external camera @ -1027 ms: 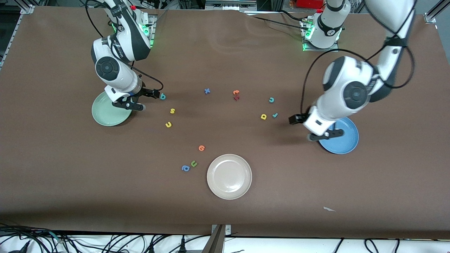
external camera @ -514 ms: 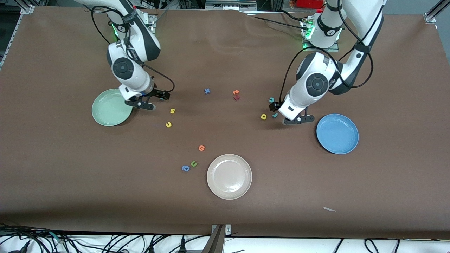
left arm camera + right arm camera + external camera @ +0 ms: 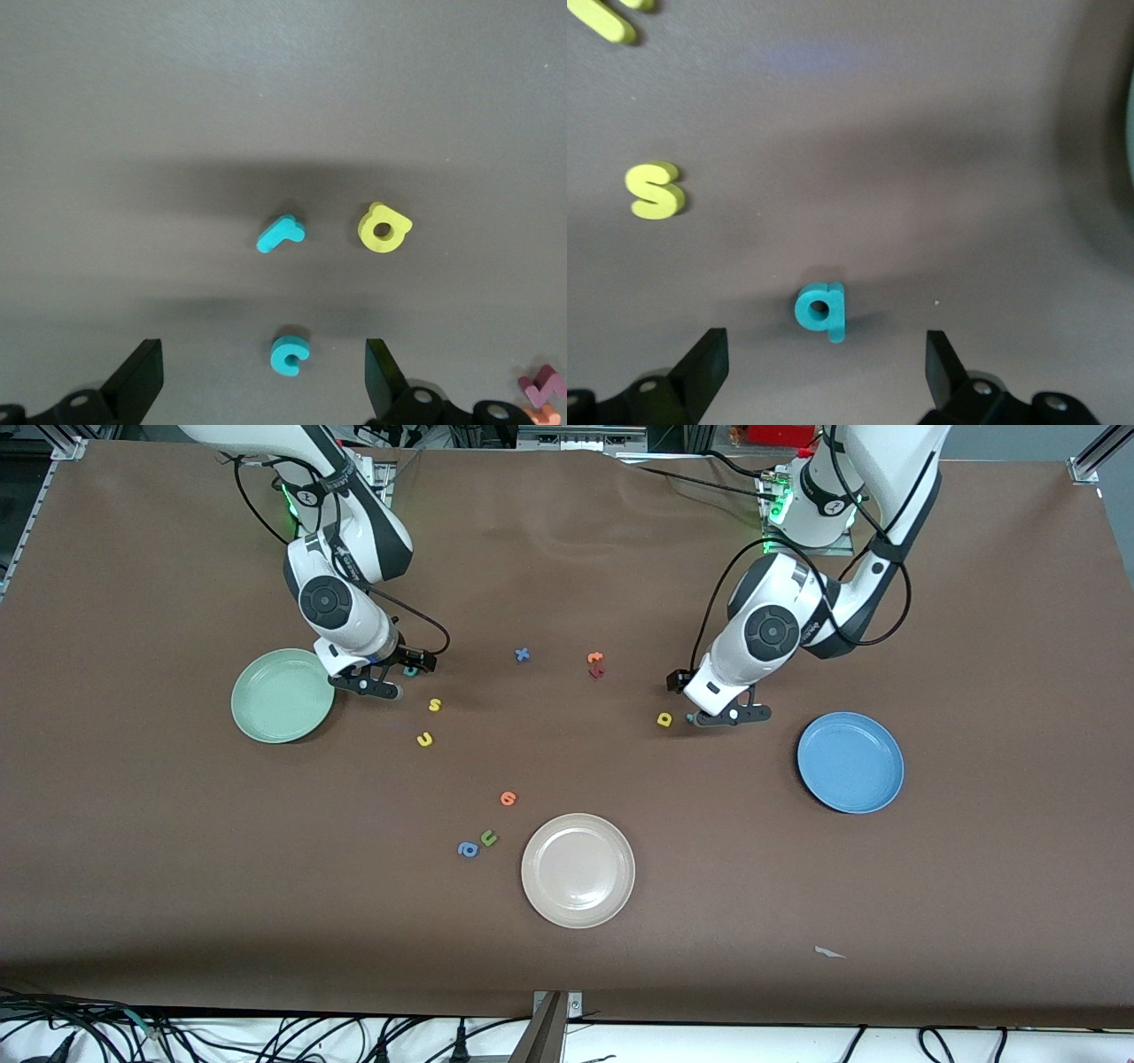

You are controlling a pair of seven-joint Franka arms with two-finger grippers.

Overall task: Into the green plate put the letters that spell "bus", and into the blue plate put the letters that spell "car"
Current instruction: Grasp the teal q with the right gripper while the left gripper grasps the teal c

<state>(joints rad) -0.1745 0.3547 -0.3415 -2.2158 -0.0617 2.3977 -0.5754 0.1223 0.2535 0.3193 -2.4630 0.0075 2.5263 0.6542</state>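
Starting from the camera's edge of the table, the cream plate [image 3: 578, 908], blue a [image 3: 467, 849], green u [image 3: 488, 838] and an orange letter [image 3: 508, 798] are not wanted and lie well apart from both arms. Farther back, the blue plate [image 3: 850, 790] holds nothing. Farther still come the yellow u [image 3: 425, 739], the yellow a [image 3: 664, 719] and the s [image 3: 434, 705], all flat on the table. The green plate [image 3: 270, 708] also holds nothing.

The left gripper [image 3: 709, 700] hangs low just beside the yellow a, jaws wide with nothing in them. Its wrist view shows the c [image 3: 290, 355] lying between the fingers [image 3: 142, 376], with the r [image 3: 281, 234] and the a just beside it. The right gripper [image 3: 399, 675] hangs over the b [image 3: 409, 671] near the green plate's rim, jaws likewise wide. Its wrist view puts the b [image 3: 821, 311] between the fingers [image 3: 704, 363].

No letter is placed yet, so the step looks like the first pick on each side. Each arm needs a short straight descent, then a close on its tiny letter without nudging the neighbours.

Farthest back, a blue x [image 3: 523, 654] and a reddish pair [image 3: 595, 664] lie apart.
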